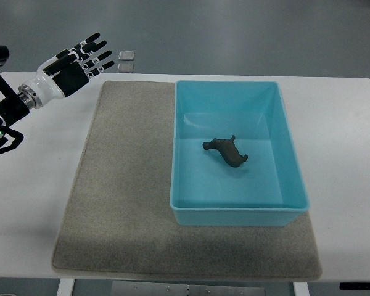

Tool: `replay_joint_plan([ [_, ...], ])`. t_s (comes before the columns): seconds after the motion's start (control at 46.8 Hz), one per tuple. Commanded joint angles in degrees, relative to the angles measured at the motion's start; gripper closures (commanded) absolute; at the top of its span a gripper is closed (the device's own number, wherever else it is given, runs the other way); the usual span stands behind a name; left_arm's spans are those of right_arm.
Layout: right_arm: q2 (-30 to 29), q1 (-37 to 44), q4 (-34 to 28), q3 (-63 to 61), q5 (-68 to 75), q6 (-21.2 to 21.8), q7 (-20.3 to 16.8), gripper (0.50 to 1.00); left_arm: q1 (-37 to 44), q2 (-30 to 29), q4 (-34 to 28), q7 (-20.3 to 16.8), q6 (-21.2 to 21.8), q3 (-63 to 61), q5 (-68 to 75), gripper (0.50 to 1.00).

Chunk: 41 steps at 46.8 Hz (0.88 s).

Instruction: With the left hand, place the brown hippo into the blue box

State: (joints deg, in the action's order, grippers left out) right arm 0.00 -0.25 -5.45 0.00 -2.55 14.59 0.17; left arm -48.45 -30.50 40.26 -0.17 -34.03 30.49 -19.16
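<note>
We see a white bench (351,160) carrying a grey mat (117,203), and on the mat's right part a blue box (237,209). The left robot hand (80,61) hangs over the bench's far left corner, fingers spread, holding nothing. The hippo (227,151) lies inside the box

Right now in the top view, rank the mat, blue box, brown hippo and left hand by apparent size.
1. Grey mat
2. Blue box
3. Left hand, open, raised off the table's far left corner, so nearer the camera, though clearly bigger
4. Brown hippo, lying inside the box
</note>
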Motion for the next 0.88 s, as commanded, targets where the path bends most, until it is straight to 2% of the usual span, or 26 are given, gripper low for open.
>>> replay_joint_plan([
  [0.0, 0.0, 0.0, 0.0, 0.0, 0.0, 0.0, 0.0, 0.564, 0.0, -0.3, 0.1, 0.0, -0.4, 0.0, 0.0, 0.5],
  [0.855, 0.0, 0.0, -0.9, 0.0, -0.5, 0.9, 0.0, 0.564, 0.1, -1.1, 0.2, 0.0, -1.0, -0.1, 0.2, 0.5],
])
